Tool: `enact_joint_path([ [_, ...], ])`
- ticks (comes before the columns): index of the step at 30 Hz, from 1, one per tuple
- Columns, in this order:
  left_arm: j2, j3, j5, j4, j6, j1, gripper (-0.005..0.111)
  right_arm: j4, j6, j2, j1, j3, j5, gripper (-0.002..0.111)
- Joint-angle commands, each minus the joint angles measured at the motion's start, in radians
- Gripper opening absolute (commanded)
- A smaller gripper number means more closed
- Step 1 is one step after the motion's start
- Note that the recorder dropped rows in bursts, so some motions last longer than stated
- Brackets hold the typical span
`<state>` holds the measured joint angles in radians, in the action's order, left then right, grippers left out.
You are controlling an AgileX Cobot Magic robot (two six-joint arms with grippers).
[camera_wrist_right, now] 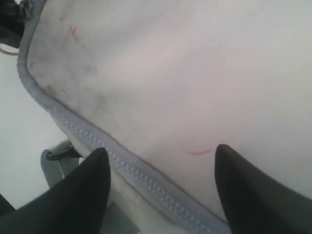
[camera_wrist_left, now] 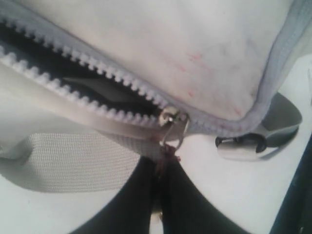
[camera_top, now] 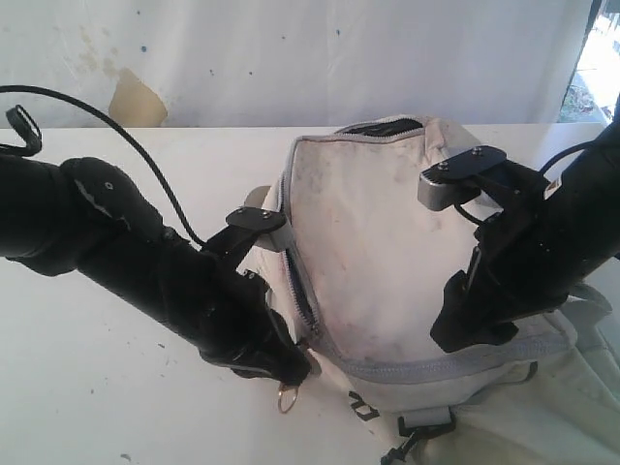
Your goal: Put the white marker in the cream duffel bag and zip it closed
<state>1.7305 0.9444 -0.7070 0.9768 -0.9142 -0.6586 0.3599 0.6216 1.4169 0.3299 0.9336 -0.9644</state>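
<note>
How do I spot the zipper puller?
Find the big cream duffel bag on the table. Follow its grey zipper toward the left gripper. The puller is the shiny metal bit where gaping teeth meet joined teeth.

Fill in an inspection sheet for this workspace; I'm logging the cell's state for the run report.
Surface: white table, a few dark specks.
Job's things: bag mid-table, stained; its zipper part open, pull near a corner. Marker not seen.
Clutter: nothing seen.
Grippers: left gripper shut on the pull; right gripper open, fingers either side of a closed zipper stretch.
Cables: black cable arcs over the table to the left arm.
Surroundings: stained white backdrop with a tan patch.
</note>
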Motion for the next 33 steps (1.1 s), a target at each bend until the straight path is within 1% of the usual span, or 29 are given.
enact_joint_path([
  [1,-0.063,0.005,-0.043,-0.174,0.100,-0.004,0.000,0.003,0.011,-0.007,0.000,-0.006,0.011,0.058],
  [4,-0.090,0.005,-0.019,-0.204,0.106,-0.002,0.000,0.015,0.020,-0.007,0.000,-0.006,0.011,0.058],
  [6,-0.103,0.008,0.002,-0.210,0.104,-0.002,0.000,0.040,0.064,-0.007,0.000,-0.006,0.009,0.058],
  [11,-0.126,0.023,0.003,-0.210,0.035,-0.002,0.000,0.166,0.190,-0.007,0.000,-0.006,0.002,0.058],
  [15,-0.130,0.035,-0.018,-0.166,-0.004,-0.002,0.000,0.240,0.272,-0.007,0.000,-0.006,-0.013,0.058],
  [17,-0.123,0.033,0.005,-0.129,-0.053,-0.002,0.000,0.250,0.274,-0.007,0.000,-0.006,-0.020,0.058],
  [19,-0.104,0.033,0.041,-0.095,-0.045,-0.004,0.000,0.250,0.274,-0.007,0.000,-0.006,-0.022,0.058],
  [21,-0.079,0.033,0.089,-0.049,-0.001,-0.004,0.000,0.250,0.273,-0.007,0.000,-0.006,-0.022,0.058],
  [24,-0.041,0.033,0.140,-0.042,0.096,-0.004,0.000,0.245,0.270,-0.007,0.000,-0.006,-0.032,0.058],
  [25,-0.027,0.033,0.139,-0.042,0.153,-0.004,0.000,0.241,0.267,-0.007,0.000,-0.006,-0.035,0.058],
  [26,-0.012,0.033,0.129,-0.040,0.256,-0.004,0.000,0.237,0.263,-0.007,0.000,-0.008,-0.035,0.058],
  [27,0.001,0.038,0.095,-0.029,0.358,-0.004,0.000,0.232,0.265,-0.007,0.000,-0.008,-0.035,0.058],
  [28,0.010,0.047,0.061,-0.019,0.420,-0.004,0.000,0.232,0.263,-0.007,0.000,-0.010,-0.035,0.058],
  [29,0.019,0.059,0.014,-0.012,0.447,-0.001,0.000,0.232,0.256,-0.007,0.000,-0.012,-0.035,0.058],
  [31,0.025,0.079,-0.075,-0.012,0.433,-0.001,0.000,0.232,0.247,-0.007,0.000,-0.014,-0.036,0.058],
  [33,0.025,0.091,-0.123,-0.015,0.394,-0.001,0.000,0.232,0.245,-0.007,0.000,-0.014,-0.041,0.058],
])
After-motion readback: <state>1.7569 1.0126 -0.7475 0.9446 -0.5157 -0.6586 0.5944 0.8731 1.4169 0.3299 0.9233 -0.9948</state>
